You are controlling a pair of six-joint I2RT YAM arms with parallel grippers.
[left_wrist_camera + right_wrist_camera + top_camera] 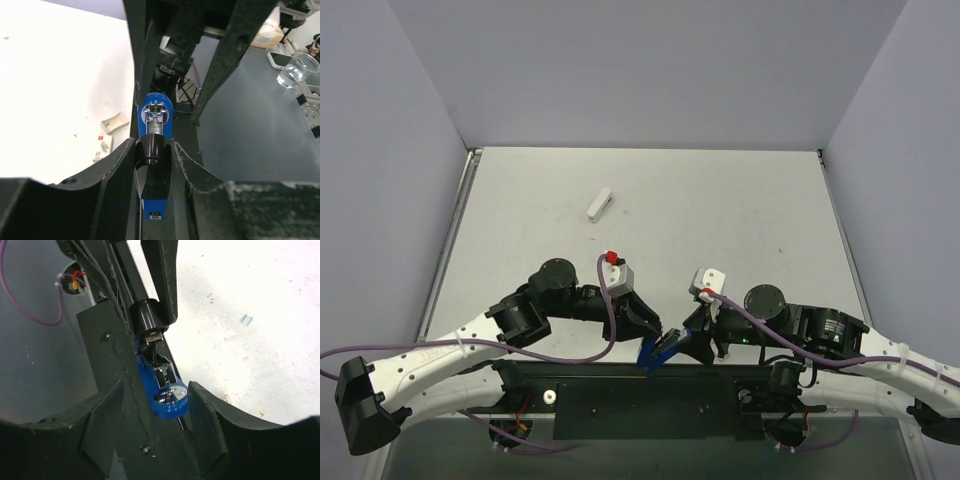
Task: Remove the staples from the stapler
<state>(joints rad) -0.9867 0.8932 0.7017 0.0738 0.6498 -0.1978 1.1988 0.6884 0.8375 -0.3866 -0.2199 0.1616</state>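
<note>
A blue stapler (pixel 656 353) with a black top piece hangs over the black base plate at the near edge. My left gripper (pixel 648 335) is shut on it; in the left wrist view its fingers (pixel 186 165) press on both sides of the stapler (pixel 155 112). My right gripper (pixel 698 337) is open, and its jaws straddle the stapler's metal-faced end (pixel 169 395) with a gap on the left side. A tiny pale bit (pixel 246 319), like a staple piece, lies on the white table. Small pale bits (pixel 104 145) also lie on the table in the left wrist view.
A white stapler (pixel 601 204) lies on the table at the back, left of centre. The black base plate (pixel 620 385) and arm mounts run along the near edge under the grippers. Grey walls close in the table's left, right and back sides.
</note>
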